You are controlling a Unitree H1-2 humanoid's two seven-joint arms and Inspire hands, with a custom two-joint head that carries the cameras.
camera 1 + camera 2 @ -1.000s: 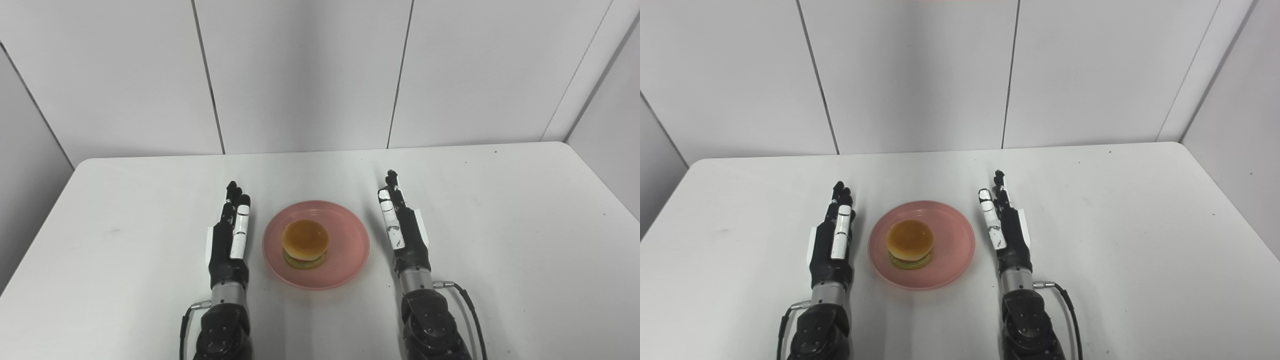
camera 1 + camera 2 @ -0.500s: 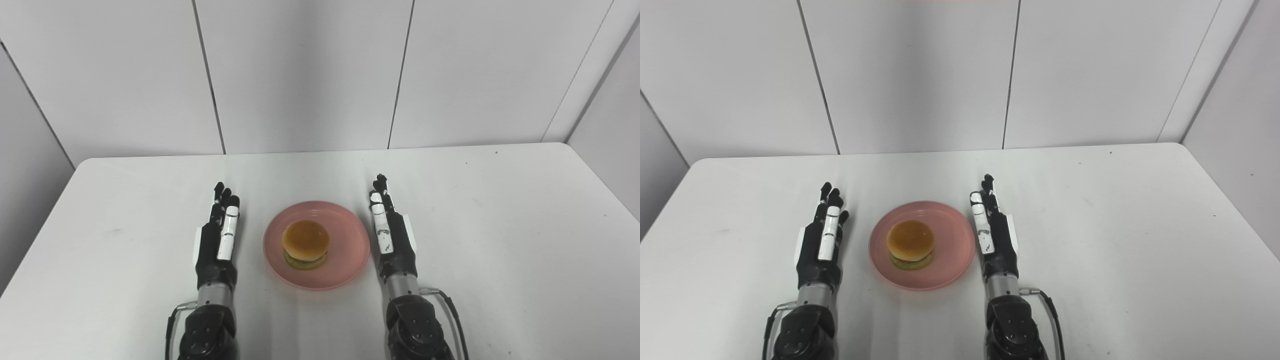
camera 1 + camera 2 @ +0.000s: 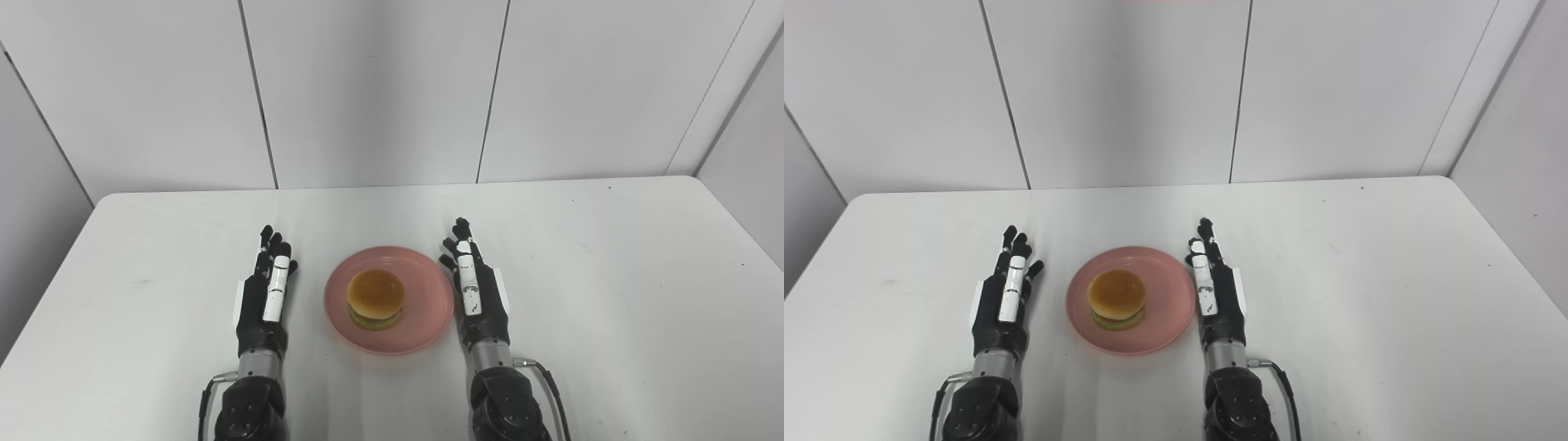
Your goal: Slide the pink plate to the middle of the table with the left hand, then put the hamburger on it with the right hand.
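A pink plate [image 3: 429, 286] lies near the middle of the white table [image 3: 612, 275]. A hamburger [image 3: 374, 298] with a tan bun and green lettuce sits on the plate, a little left of its centre. My left hand [image 3: 264, 295] is open and empty, fingers stretched forward, a short way left of the plate and apart from it. My right hand [image 3: 476, 288] is open and empty, fingers stretched forward, close beside the plate's right rim. In the right eye view the plate [image 3: 1170, 288] lies between the left hand [image 3: 1002, 299] and the right hand [image 3: 1214, 293].
White wall panels [image 3: 373, 92] stand behind the table's far edge. The table's right corner is rounded, with a wall [image 3: 747, 153] close beside it. Black cables run from both wrists near the bottom edge.
Both hands have drawn back toward the bottom edge. The left hand has moved a little left, the right hand a little left toward the plate. Plate and hamburger have not moved.
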